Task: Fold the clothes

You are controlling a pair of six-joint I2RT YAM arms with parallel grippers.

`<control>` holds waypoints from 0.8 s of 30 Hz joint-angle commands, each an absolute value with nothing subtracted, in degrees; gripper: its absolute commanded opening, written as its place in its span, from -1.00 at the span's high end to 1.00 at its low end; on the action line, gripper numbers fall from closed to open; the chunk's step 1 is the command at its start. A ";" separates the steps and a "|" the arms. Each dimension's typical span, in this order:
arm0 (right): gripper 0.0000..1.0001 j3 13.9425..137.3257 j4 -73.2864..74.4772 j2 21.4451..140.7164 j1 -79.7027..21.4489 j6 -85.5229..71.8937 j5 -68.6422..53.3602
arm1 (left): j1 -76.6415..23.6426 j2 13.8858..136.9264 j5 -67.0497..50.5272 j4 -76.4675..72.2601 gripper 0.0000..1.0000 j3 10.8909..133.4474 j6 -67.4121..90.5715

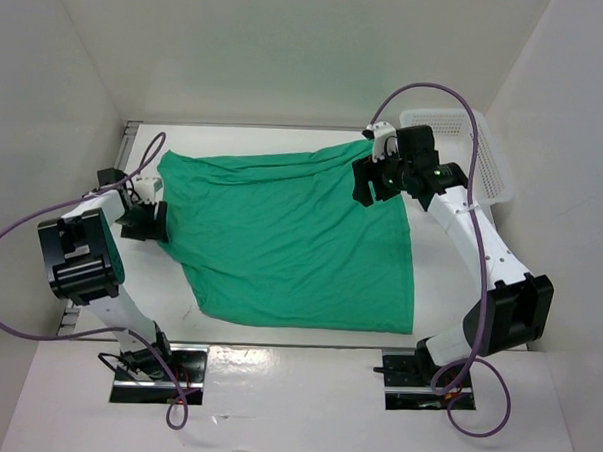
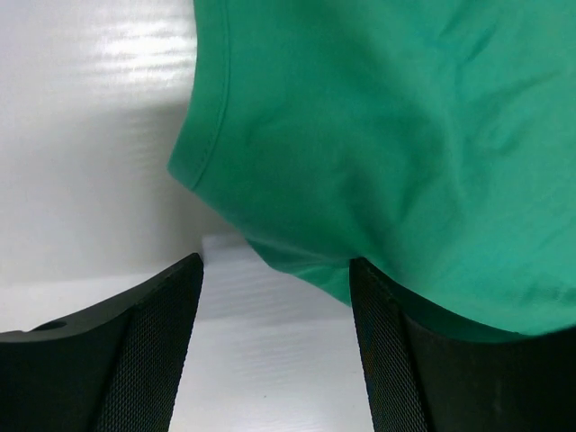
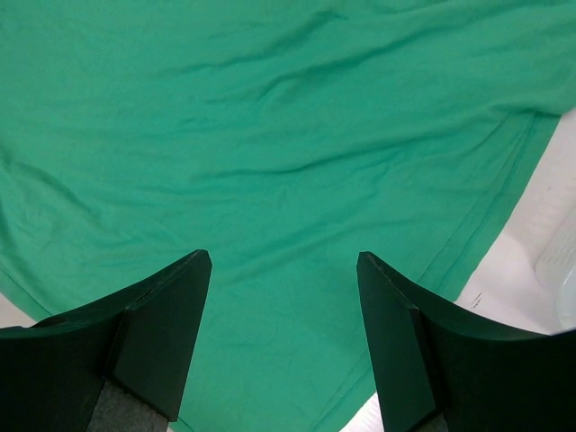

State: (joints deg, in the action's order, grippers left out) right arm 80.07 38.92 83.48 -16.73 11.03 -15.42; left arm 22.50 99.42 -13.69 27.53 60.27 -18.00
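Two grippers are showing; where is the left?
Left gripper [image 1: 144, 222] is sitting centre-left, jaws spread, gripping nothing, beside the green T-shirt [image 1: 291, 241] lying across mid-frame.
And the right?
Right gripper [image 1: 371, 182] is hovering over its upper-right corner, jaws released.

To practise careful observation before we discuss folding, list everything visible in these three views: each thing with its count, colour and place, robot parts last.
T-shirt: one, emerald green, spread out and wrinkled across the middle of the table.
basket: one, white mesh, far right corner, behind the right arm.
table: one, white, under everything.
cables: two, purple, one looping from each arm.
arms: two, black and white, left arm and right arm mounted at the near edge.
left gripper: one, black, open, at the T-shirt's left edge.
right gripper: one, black, open, over the T-shirt's far right part.
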 commanded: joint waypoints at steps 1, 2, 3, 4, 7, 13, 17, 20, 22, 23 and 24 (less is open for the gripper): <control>-0.48 79.37 35.16 82.09 -16.70 11.51 -15.82 | 22.76 101.86 -20.29 28.39 -0.46 63.19 -17.23; -0.48 79.37 35.16 82.09 -16.70 12.04 -15.82 | 22.76 102.65 -22.13 29.00 -0.43 63.98 -17.23; -0.48 79.37 35.16 82.09 -16.70 12.04 -15.82 | 22.76 102.66 -23.02 29.61 -0.39 64.51 -17.75; -0.48 79.37 35.16 82.09 -16.70 12.04 -15.82 | 22.76 103.35 -23.81 29.62 -0.36 64.51 -18.36; -0.48 79.37 35.16 82.09 -16.70 12.04 -15.82 | 22.76 105.37 -24.87 30.84 -0.19 67.06 -18.37; -0.48 78.84 34.63 81.56 -16.70 12.04 -15.29 | 22.76 108.72 -24.70 32.78 0.81 70.13 -17.41; -0.48 78.84 34.63 81.56 -16.70 12.04 -15.29 | 20.50 104.25 -17.60 35.67 1.00 75.66 -14.95; -0.48 78.84 34.63 81.56 -16.70 12.04 -15.29 | 14.19 97.14 -8.02 36.21 1.00 81.81 -13.72; -0.48 78.84 34.63 81.56 -16.70 12.04 -15.29 | 10.48 94.93 -5.27 39.01 1.00 88.66 -13.01; -0.48 78.84 34.63 81.56 -16.70 12.04 -14.77 | 7.15 94.92 -5.27 40.42 1.00 91.29 -12.05; -0.48 78.84 34.63 81.56 -16.70 12.04 -14.77 | 5.55 94.92 -5.27 41.82 1.00 93.75 -11.52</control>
